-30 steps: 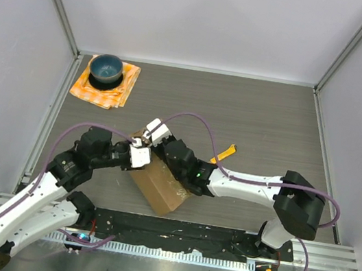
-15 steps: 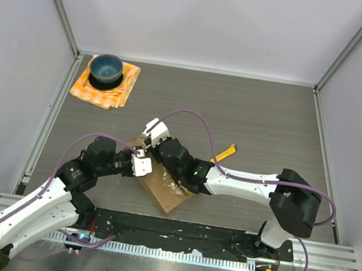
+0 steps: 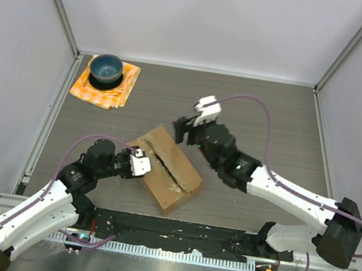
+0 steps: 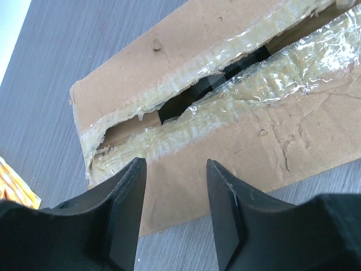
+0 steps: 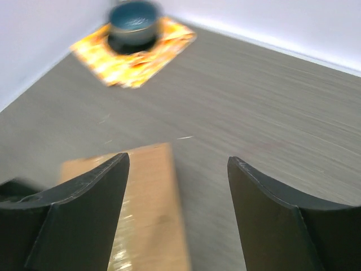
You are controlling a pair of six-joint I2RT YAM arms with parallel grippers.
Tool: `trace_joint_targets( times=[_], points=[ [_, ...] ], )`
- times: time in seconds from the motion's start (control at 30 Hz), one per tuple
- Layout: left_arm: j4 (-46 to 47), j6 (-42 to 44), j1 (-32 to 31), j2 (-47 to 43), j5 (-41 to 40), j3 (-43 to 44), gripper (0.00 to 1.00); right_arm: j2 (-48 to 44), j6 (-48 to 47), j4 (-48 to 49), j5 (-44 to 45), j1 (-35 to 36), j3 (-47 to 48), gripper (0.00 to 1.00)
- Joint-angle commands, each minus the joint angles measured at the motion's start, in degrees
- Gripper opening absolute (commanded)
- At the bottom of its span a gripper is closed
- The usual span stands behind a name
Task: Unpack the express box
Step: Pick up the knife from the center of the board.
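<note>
Task judged approx. half done. The express box (image 3: 165, 148) is found lying flat nr the table's centre-front, set at an angle, btwn the two arms. Its top seam is seen slit. Tape is torn and crinkled along it, and a dark gap is shown btwn the flaps in the left wrist view. Flaps are not yet folded back, contents can't be made out, and nothing is seen taken out. Left to do, prob.: flaps to be spread, inside to be emptied.

The left end effector (image 3: 136, 163) is held at the box's near-left edge, fingers partly apart, nothing gripped. The right end effector (image 3: 185, 131) is held just beyond the box's far end, jaws wide, empty.

Table (image 3: 268, 115): dark grey wood-grain, matt. An orange cloth (image 3: 120, 90) w/ a blue bowl (image 3: 105, 67) on it is placed at the far-left corner, well apart from the box. Room: plain white walls on three sides, alu. frame posts in the corners, and a metal rail along the near edge.
</note>
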Motion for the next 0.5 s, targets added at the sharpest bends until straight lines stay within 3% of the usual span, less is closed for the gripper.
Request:
trace_joint_targets(
  times=[0.0,0.07,0.17,0.2,0.23,0.3,0.4,0.47],
  points=[
    [0.3,-2.2,0.6,-1.2,2.7,3.9,0.52,-4.1,14.2,-13.7,-1.8,-15.7,-2.2,0.76],
    [0.2,-1.9,0.9,-1.1,3.2,5.3,0.62,-3.6,18.7,-16.2,-5.4,-22.9,-4.8,0.76],
    [-0.9,0.5,1.3,-1.2,2.8,6.4,0.67,-1.3,20.0,-18.5,-6.0,-26.7,-6.5,0.76],
    [-1.0,0.7,1.4,-1.2,1.9,6.7,0.69,-0.7,20.2,-18.7,-5.9,-27.1,-6.9,0.76],
    [-1.0,0.4,1.7,-1.1,0.3,7.1,0.79,-0.2,20.2,-18.9,-5.2,-27.3,-7.2,0.76],
    [-1.2,-0.5,2.1,-1.1,-0.6,7.8,0.81,2.4,20.1,-18.9,-4.4,-27.9,-7.9,0.76],
    [-1.6,-2.0,2.8,-1.5,-0.7,9.4,0.98,6.8,20.8,-18.8,-5.0,-29.4,-7.7,0.76],
    [-2.1,-2.8,3.2,-1.6,0.1,10.9,1.0,9.2,20.7,-18.3,-4.5,-29.5,-6.6,0.75]
  ],
)
